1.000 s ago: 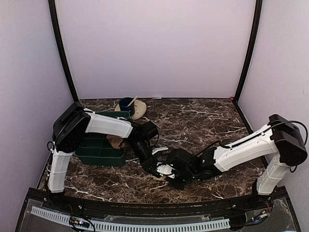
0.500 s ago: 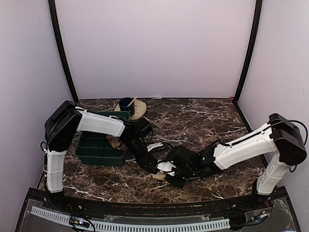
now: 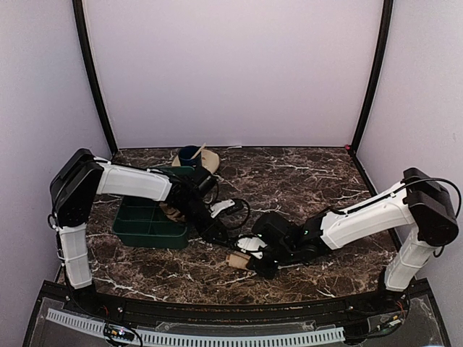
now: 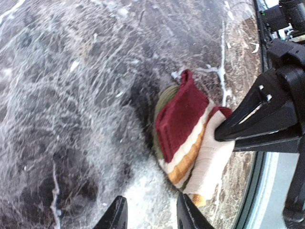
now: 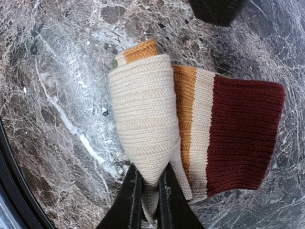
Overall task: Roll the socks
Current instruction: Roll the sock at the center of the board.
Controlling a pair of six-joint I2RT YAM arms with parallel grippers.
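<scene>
The socks (image 5: 190,124) lie as one half-made bundle toward 6 o'clock on the table (image 3: 304,181), close to its near edge: a cream part is wound into a loose cone, while the orange stripe and dark red patch lie flat, spreading toward 3 o'clock in the right wrist view. The right hand (image 5: 148,174) is clenched on the narrow end of that cone only, which looks like a thin hold. If it slips or lets go, the floppy knit will likely spring open and the winding will be lost. The marble looks slick, so a push may slide the bundle rather than turn it, and a slide toward 6 o'clock could carry it off the edge. The left hand (image 4: 150,212) hangs released just at 10 o'clock of the bundle, nothing between its fingers. It sits very near the right hand, so a careless reach for the red flap risks a knock between the two, or a snag that tugs the cone apart. The green bin (image 3: 148,224) stands farther off at 10 o'clock.
</scene>
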